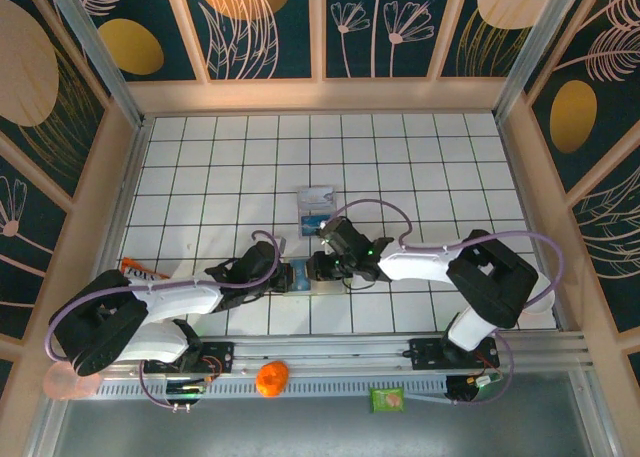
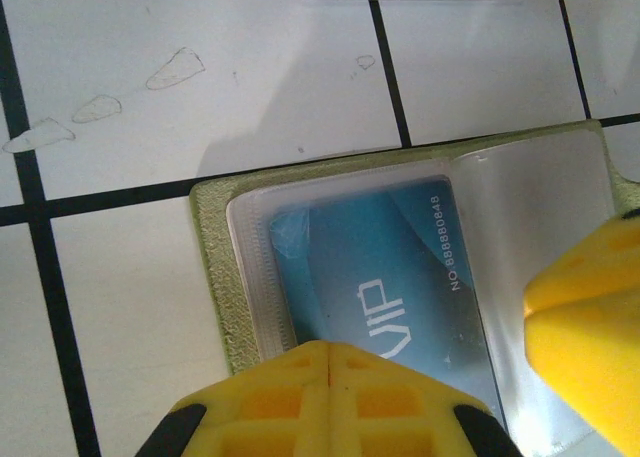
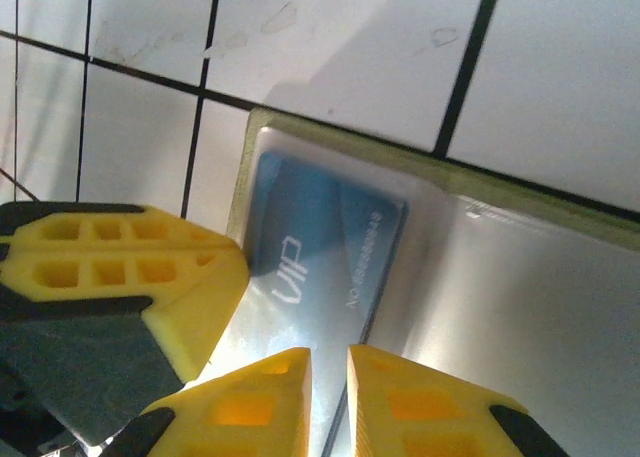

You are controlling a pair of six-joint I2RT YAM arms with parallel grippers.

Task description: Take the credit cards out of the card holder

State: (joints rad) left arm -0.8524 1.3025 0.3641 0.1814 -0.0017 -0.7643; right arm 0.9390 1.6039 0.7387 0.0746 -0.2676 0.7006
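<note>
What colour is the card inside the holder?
The card is blue with white letters, best seen in the left wrist view.

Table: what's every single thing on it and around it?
table: one, white tiles with black lines.
card holder: one, yellow-green, open, between the grippers.
VIP card: one, blue, inside the holder's clear pocket.
pale card: one, whitish, on the table beyond the holder.
blue card: one, blue, just nearer than the pale card.
orange object: one, on the rail by the arm bases.
green packet: one, right of the orange object.
left gripper: one, yellow, jaws closed, on the holder.
right gripper: one, yellow, jaws nearly together, over the pocket.
</note>
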